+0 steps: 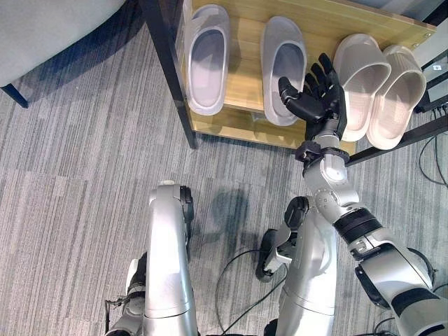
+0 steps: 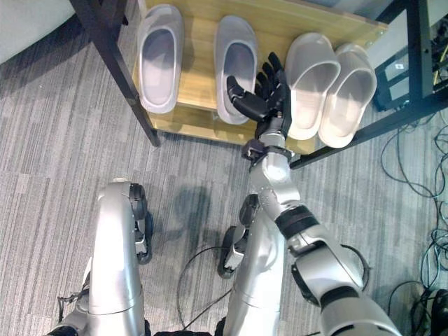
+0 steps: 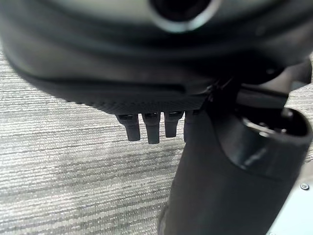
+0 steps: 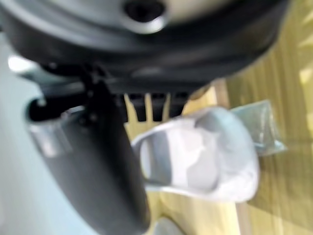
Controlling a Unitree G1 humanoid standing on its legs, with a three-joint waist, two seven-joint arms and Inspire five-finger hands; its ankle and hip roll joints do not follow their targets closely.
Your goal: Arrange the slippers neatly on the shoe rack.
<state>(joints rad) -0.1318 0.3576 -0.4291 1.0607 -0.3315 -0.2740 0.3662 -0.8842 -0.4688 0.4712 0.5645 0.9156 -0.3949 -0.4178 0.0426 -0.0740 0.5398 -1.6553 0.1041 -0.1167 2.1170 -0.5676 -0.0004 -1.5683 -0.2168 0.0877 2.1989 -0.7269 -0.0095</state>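
Note:
Two pale lavender slippers lie side by side on the wooden shoe rack shelf (image 1: 245, 84), one at the left (image 1: 207, 59) and one beside it (image 1: 283, 66). To their right a beige pair (image 1: 378, 87) sits close together, toes toward the back. My right hand (image 1: 320, 98) hovers open over the shelf between the second lavender slipper and the beige pair. Its fingers are straight and its thumb reaches over that lavender slipper's edge; I cannot tell whether it touches. The right wrist view shows this slipper (image 4: 200, 156) past the thumb. My left hand (image 3: 152, 128) hangs relaxed over the carpet, holding nothing.
The rack's black frame leg (image 1: 168, 70) slants down at the shelf's left end, and a black rail (image 2: 364, 133) runs out at the right. Grey carpet (image 1: 84, 175) lies before the rack. A grey cushion (image 1: 49, 28) is at the upper left; cables (image 2: 420, 161) trail on the right.

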